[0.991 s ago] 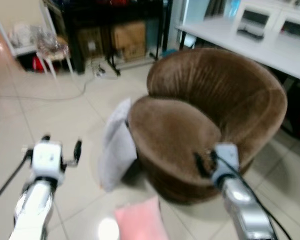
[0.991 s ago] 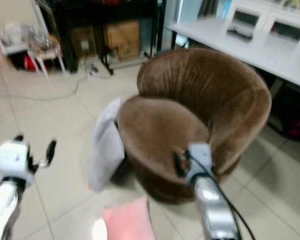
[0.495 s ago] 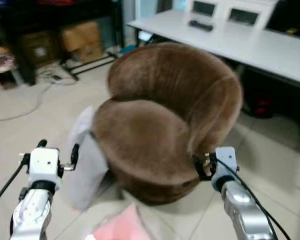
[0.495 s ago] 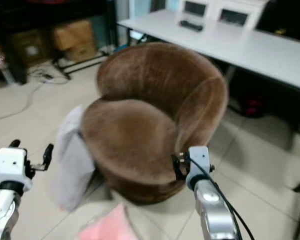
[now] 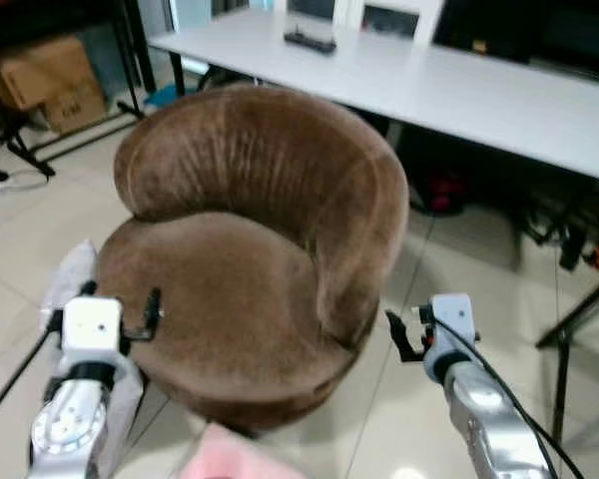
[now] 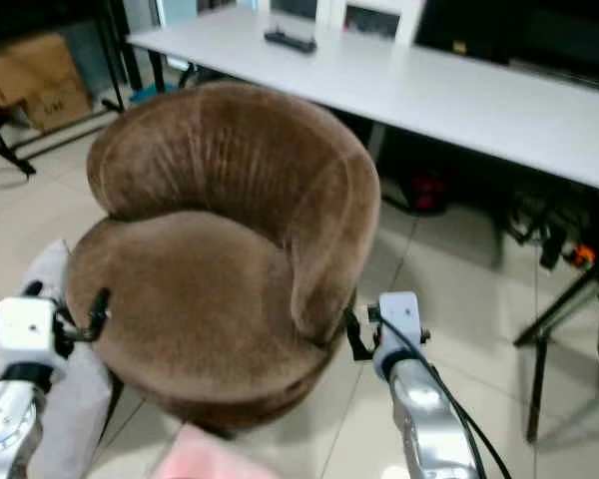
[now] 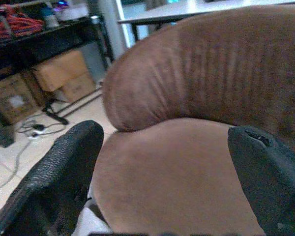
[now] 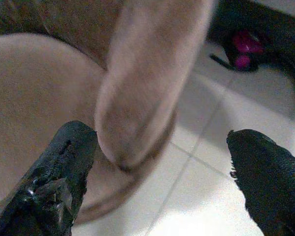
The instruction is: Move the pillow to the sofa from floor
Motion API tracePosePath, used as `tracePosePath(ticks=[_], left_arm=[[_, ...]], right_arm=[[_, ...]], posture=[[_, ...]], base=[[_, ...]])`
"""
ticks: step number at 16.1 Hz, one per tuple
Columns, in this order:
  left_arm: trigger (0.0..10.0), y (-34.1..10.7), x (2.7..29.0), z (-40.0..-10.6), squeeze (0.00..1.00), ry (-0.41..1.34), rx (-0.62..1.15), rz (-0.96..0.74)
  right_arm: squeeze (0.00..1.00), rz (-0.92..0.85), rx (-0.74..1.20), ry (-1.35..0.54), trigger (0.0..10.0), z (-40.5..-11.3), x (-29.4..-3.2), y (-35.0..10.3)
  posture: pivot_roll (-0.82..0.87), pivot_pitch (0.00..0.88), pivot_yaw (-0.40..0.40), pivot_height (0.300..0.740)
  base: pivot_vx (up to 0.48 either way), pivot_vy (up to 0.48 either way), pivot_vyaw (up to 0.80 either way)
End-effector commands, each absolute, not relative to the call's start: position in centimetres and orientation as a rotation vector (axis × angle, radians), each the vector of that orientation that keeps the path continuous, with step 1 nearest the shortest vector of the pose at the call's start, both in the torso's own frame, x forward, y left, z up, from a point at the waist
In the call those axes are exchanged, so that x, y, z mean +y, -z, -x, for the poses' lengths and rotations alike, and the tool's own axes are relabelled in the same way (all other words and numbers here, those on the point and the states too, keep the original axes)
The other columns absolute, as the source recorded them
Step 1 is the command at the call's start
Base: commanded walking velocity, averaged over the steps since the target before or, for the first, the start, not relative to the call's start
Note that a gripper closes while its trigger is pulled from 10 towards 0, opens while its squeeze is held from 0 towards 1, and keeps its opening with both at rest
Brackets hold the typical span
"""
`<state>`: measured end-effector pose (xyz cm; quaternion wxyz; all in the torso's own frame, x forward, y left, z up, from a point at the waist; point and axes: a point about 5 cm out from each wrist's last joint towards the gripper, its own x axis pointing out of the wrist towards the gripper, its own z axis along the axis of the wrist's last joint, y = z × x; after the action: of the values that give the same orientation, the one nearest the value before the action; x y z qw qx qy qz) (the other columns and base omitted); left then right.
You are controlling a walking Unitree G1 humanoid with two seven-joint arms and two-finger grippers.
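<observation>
The brown round sofa chair (image 5: pixel 230 259) stands in front of me on the tiled floor. A grey pillow (image 6: pixel 65 399) leans upright on the floor against its left side, partly behind my left arm. A pink pillow (image 5: pixel 225 459) lies on the floor at the bottom edge of the view. My left gripper (image 5: pixel 102 313) is open and empty, raised in front of the seat's left edge. My right gripper (image 5: pixel 409 329) is open and empty, just right of the sofa's right arm (image 8: pixel 147 83). In the left wrist view the seat and backrest (image 7: pixel 187 98) show between the fingers.
A long white table (image 5: pixel 429 80) runs behind the sofa, with a small black device (image 5: pixel 309 40) on it. Cardboard boxes (image 5: pixel 40 75) sit at the back left. A pink object (image 5: pixel 444 190) lies under the table. Black stand legs (image 5: pixel 579 309) are at the right.
The camera has swung to the right, so the sofa and pillows sit further left in view. Both grippers keep the same raised, open pose.
</observation>
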<state>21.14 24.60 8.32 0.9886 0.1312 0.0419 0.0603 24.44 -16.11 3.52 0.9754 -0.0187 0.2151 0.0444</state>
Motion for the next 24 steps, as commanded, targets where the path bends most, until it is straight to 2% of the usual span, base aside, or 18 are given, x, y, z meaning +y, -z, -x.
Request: tracePosePath(ticks=[1, 6, 8, 9, 12, 13, 15, 24], left_arm=[[10.0, -8.3, 25.1, -20.9, 0.0, -0.146, 0.105, -0.286], [10.0, -8.9, 24.3, -20.8, 0.0, -0.128, 0.093, -0.35], [10.0, -9.2, 24.1, -20.9, 0.0, -0.127, 0.089, -0.358], [10.0, -9.2, 24.0, -20.9, 0.0, -0.121, 0.093, -0.36], [10.0, -9.6, 24.3, -21.1, 0.0, -0.097, 0.087, -0.361], [10.0, -10.0, 25.0, -21.1, 0.0, -0.097, 0.087, -0.358], [10.0, -10.3, 25.9, -21.3, 0.0, -0.097, 0.098, -0.357], [10.0, -10.3, 25.5, -21.4, 0.0, -0.093, 0.095, -0.337]], right_arm=[[0.0, 0.032, 0.419, -0.108, 10.0, -24.7, -15.4, -4.0], [0.0, -0.023, 0.376, -0.051, 10.0, -26.2, -16.1, -5.7], [0.0, -0.018, 0.373, -0.065, 10.0, -26.7, -15.9, -6.1], [0.0, -0.019, 0.375, -0.066, 10.0, -26.7, -15.8, -6.0], [0.0, -0.038, 0.385, -0.057, 10.0, -26.0, -15.0, -5.4], [0.0, -0.056, 0.388, -0.039, 10.0, -25.7, -14.6, -5.2], [0.0, -0.072, 0.392, -0.014, 10.0, -25.2, -14.6, -4.8], [0.0, -0.055, 0.392, -0.02, 10.0, -25.3, -14.7, -4.8]], posture=[[0.09, 0.0, -0.07, 0.74], [0.11, 0.0, -0.136, 0.74], [0.11, 0.0, -0.138, 0.74], [0.11, 0.0, -0.134, 0.74], [0.13, 0.0, -0.049, 0.74], [0.13, 0.0, -0.004, 0.74], [0.14, 0.0, 0.034, 0.74], [0.13, 0.0, 0.006, 0.74]], base=[[0.0, 0.0, 0.0], [0.0, 0.0, 0.0], [0.0, 0.0, 0.0], [0.0, 0.0, 0.0], [0.0, 0.0, 0.0], [0.0, 0.0, 0.0], [0.0, 0.0, 0.0], [-0.222, 0.0, 0.0]])
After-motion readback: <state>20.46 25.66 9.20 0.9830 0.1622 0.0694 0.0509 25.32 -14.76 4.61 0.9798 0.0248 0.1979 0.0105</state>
